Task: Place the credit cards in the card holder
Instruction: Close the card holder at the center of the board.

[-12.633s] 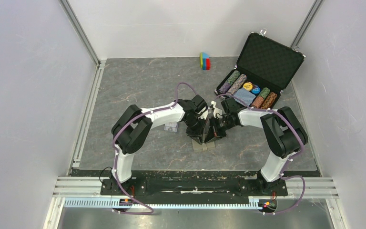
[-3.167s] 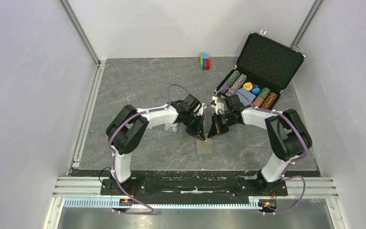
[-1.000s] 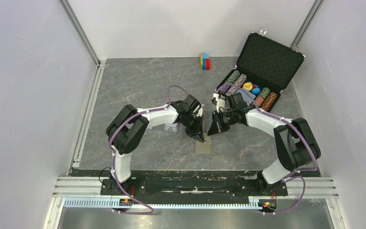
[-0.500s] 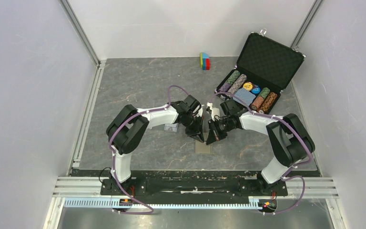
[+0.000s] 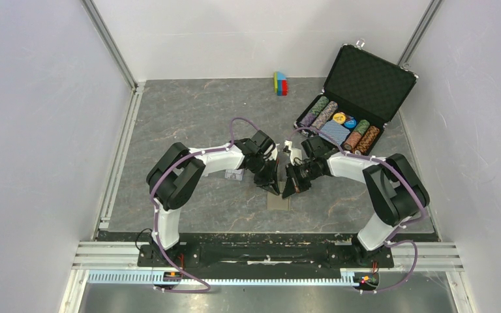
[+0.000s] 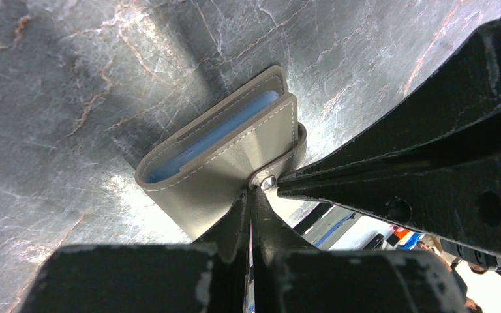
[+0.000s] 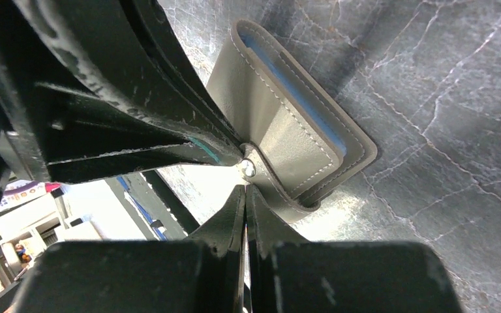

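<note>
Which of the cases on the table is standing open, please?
The black briefcase at the far right: its lid is raised, showing chip stacks. The taupe card holder lies folded.

Lying folded on the grey marbled bench (image 6: pixel 72 78) as a small taupe card holder (image 6: pixel 228 156), edged in pale stitching. Gaping slightly along one long side and showing light blue lining (image 6: pixel 215 134) inside. Wrapping a snap tab (image 6: pixel 298 140) round the short edge, with a metal stud (image 6: pixel 267 183) sitting on the upper flap.
</note>
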Robot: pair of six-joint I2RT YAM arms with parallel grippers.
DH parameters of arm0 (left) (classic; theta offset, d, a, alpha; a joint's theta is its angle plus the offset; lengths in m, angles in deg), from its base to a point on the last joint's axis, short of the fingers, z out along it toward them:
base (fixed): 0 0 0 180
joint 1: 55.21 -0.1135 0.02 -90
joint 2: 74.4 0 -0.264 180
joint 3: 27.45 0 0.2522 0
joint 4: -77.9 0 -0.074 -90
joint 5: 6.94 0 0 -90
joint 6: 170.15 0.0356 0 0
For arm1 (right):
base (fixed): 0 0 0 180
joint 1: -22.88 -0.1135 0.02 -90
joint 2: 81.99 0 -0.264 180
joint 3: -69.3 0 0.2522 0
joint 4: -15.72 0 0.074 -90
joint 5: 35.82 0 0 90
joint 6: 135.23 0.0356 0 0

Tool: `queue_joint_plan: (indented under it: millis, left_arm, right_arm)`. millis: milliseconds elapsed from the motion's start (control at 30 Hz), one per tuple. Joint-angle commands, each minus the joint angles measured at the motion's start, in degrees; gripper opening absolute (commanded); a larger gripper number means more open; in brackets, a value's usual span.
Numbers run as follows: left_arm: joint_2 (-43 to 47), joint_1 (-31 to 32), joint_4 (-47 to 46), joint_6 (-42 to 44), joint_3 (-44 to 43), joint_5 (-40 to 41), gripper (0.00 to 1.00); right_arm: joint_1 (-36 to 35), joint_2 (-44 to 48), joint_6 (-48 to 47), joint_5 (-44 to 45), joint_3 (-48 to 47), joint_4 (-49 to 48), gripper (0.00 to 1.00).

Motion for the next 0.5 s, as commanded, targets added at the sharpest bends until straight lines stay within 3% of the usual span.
queue_joint_plan:
  millis: [0,300,467]
  left_arm:
    - [-2.8,1.1,-1.0,1.3,1.8,3.1,0.02]
    - [-3.3,1.2,-0.1,1.5,1.2,3.6,0.02]
    - [-3.1,1.2,0.2,1.6,1.1,3.8,0.02]
  right_arm:
    - [-0.5,1.2,-2.1,3.4,1.1,-2.9,0.0]
    - [-0.5,6.8,-1.5,-2.9,1.1,-5.9,0.0]
    - [-0.5,6.4,-0.6,3.7,0.2,-4.9,0.0]
